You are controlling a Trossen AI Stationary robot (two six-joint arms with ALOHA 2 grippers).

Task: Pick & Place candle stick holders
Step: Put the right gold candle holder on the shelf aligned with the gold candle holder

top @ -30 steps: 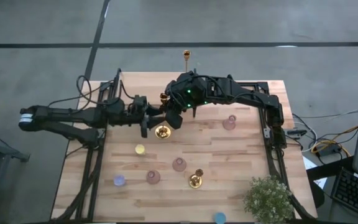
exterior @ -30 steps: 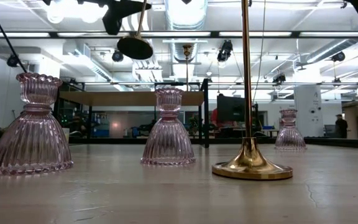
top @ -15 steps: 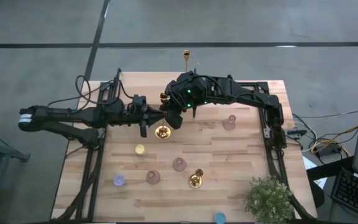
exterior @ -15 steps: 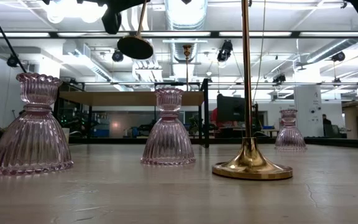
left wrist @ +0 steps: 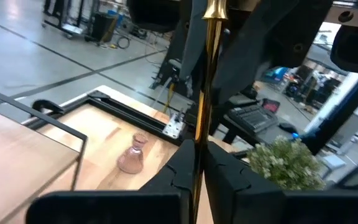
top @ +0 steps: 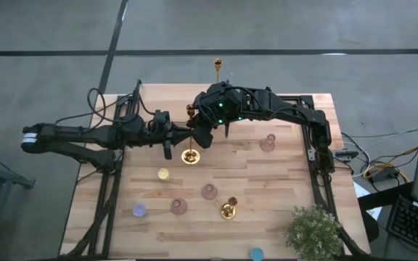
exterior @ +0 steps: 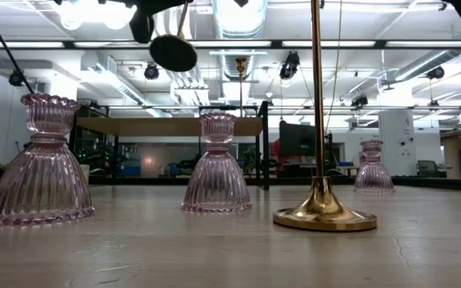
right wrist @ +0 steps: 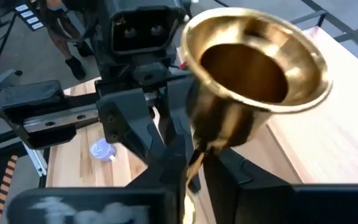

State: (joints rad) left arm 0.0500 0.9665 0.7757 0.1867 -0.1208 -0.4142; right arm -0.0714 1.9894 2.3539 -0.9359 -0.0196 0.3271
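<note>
One gold candle stick holder hangs above the table's middle, its cup [top: 190, 110] up and its round base [top: 189, 156] [exterior: 173, 52] clear of the wood. My left gripper [top: 182, 138] [left wrist: 199, 152] reaches in level from the left and is shut on its stem. My right gripper [top: 198, 130] [right wrist: 194, 174] stands narrowly open around the stem just under the cup [right wrist: 253, 62]. A second holder [top: 228, 210] [exterior: 324, 214] stands on its base near the front. A third holder [top: 218, 65] stands on a raised shelf at the far edge. My left gripper pinches the thin stem [left wrist: 197, 134] between its two fingers, about midway along it. The fingers come level from the table's left and lie across the stem. The holder is lifted clear, near upright and slightly tilted. My right gripper: I cannot tell whether its fingers touch the stem.
Three pink ribbed glass holders [top: 209, 192] [top: 179, 206] [top: 268, 143] stand on the wood; they also show in the low view [exterior: 42, 160] [exterior: 217, 164]. Small candles, yellow [top: 163, 174], purple [top: 139, 210] and blue [top: 256, 253], lie about. A potted plant [top: 314, 232] fills the near right corner.
My left gripper has shut on the stem of the lifted holder without shifting place. The holder's base has tipped a little out of level; both arms have kept still.
</note>
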